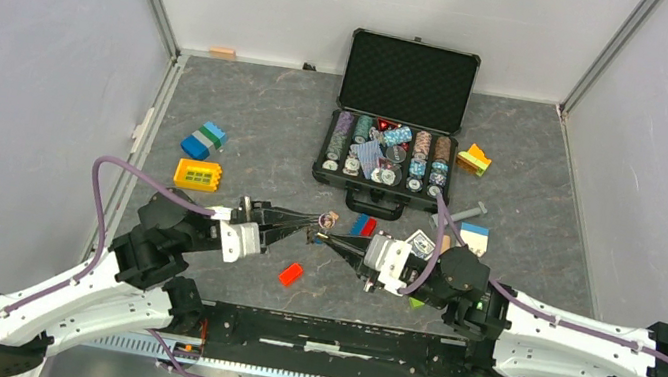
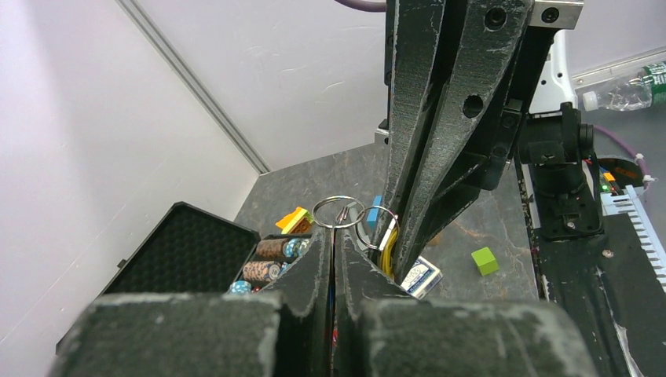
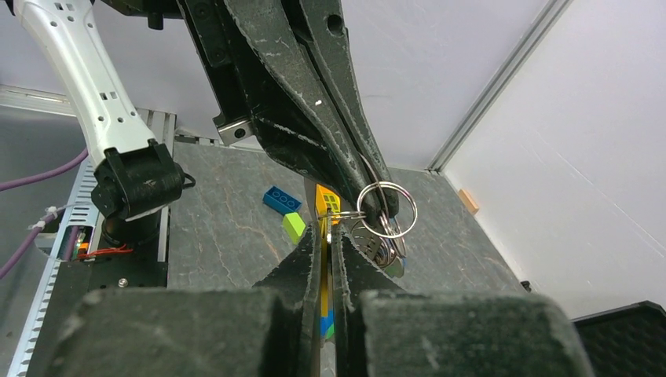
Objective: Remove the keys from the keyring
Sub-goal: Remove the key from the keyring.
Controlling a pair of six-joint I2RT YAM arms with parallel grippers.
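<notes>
Two pincers meet nose to nose in mid-air above counter [image 1: 259, 126]. Left pincer [image 2: 334, 239] clamped tight on wire of keyring [image 3: 415, 210]. Right pincer [image 3: 328, 236] all but closed on what looks like yellow-headed key [image 2: 389, 250]; exact contact hard to read. Other keys [image 3: 378, 247] hang off ring, just beyond right fingertips. Judgement: ring light, stiff, springy; thin slick wire likely to twist or slip between pads. Keys rigid, light, free to swing. Best hold: ring across wire, away from split; key by flat sides of plastic head
</notes>
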